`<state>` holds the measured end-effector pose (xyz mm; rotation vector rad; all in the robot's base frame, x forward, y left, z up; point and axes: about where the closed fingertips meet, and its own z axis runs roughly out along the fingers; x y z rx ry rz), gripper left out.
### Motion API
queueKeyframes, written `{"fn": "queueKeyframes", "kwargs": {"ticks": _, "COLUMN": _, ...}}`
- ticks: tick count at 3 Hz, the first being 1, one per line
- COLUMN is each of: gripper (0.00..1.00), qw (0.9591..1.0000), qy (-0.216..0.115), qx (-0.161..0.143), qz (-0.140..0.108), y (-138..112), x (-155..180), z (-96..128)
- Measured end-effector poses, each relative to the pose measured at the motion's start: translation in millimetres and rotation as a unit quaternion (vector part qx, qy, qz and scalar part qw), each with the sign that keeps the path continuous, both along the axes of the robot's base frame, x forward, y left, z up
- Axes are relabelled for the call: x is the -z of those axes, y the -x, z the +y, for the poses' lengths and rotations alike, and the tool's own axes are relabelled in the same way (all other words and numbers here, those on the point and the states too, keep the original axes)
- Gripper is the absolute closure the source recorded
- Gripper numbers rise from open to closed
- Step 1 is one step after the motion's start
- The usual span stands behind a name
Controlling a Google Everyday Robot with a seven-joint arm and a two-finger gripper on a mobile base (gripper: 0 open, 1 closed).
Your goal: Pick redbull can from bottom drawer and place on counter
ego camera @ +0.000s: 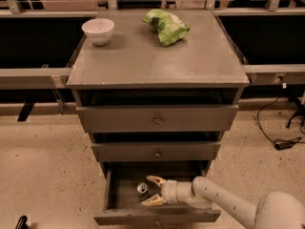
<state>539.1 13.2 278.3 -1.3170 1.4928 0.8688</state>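
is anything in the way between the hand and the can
Nothing visible stands between them. The open hand is inside the pulled-out bottom drawer, and the can stands upright right in front of it, with no other object between them.

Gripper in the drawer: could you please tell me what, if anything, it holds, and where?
Nothing is held: the gripper is open in the bottom drawer, its fingertips just beside the can.

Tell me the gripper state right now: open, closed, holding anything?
Gripper: open, holding nothing. It is inside the pulled-out bottom drawer, with its jaws spread at the redbull can and not closed on it.
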Motion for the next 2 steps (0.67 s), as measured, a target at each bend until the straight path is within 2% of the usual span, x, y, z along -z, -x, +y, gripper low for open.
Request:
{"fn": "queueKeyframes", "kwargs": {"ticks": 1, "gripper": 0.37, "qw": 1.0, "qy": 0.002, "qx": -0.003, "qz": 0.0, "y": -8.1, "x": 7.0, "z": 4.8}}
{"fn": "queueKeyframes", "kwargs": {"ticks": 2, "gripper": 0.29, "qw": 0.9999, "qy": 0.006, "qx": -0.009, "qz": 0.0, "y": -17.7, "x": 13.8, "z": 13.6}}
